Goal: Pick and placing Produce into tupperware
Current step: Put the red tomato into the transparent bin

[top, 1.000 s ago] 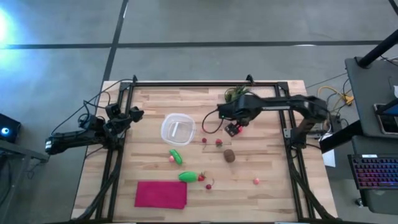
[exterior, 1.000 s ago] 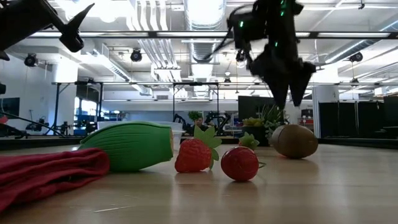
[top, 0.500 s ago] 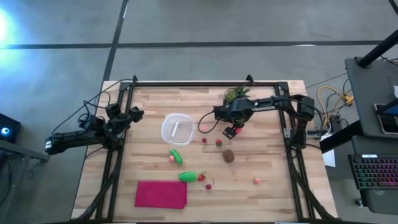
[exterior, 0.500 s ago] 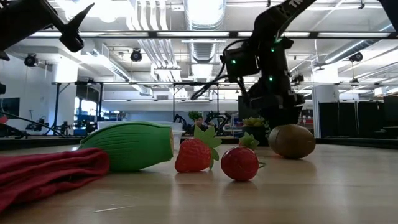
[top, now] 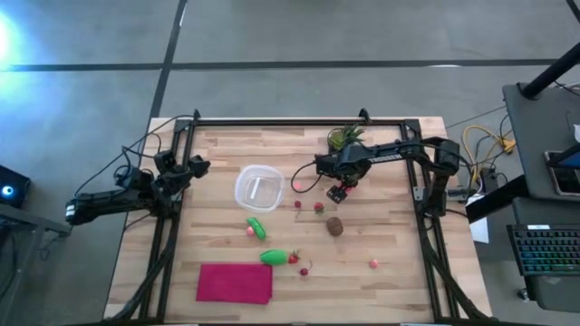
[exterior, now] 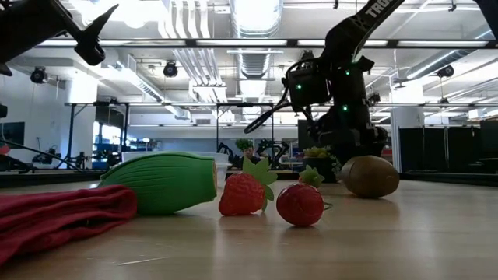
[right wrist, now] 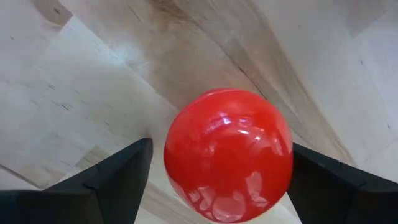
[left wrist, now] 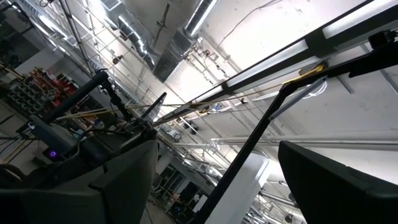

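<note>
Produce first: the glossy red round toy ball [right wrist: 228,154] sits on the wooden worktop [top: 399,226] squarely between my right pincer's [top: 308,180] spread, empty fingers [right wrist: 112,180]. I fear a lopsided close would squirt it away from the clear rounded-square plastic tupperware [top: 259,188] just beyond. Left pincer [top: 201,167] waits wide, far off.

Tupperware [top: 259,188] sits on the table [top: 399,290] left of centre. Ball [top: 299,185] lies just right of it, between the fingers of the right gripper [top: 304,184], which reaches in from the right. Potted plant [top: 344,138] stands far of that arm. Two berries [top: 308,206] lie near of the ball; kiwi [top: 335,226] near and right of them. Two oblong pieces [top: 257,227] [top: 275,257] lie near of the tupperware. Cloth [top: 235,282] nearest, left. Left gripper [top: 198,167] over the table's left part.
</note>
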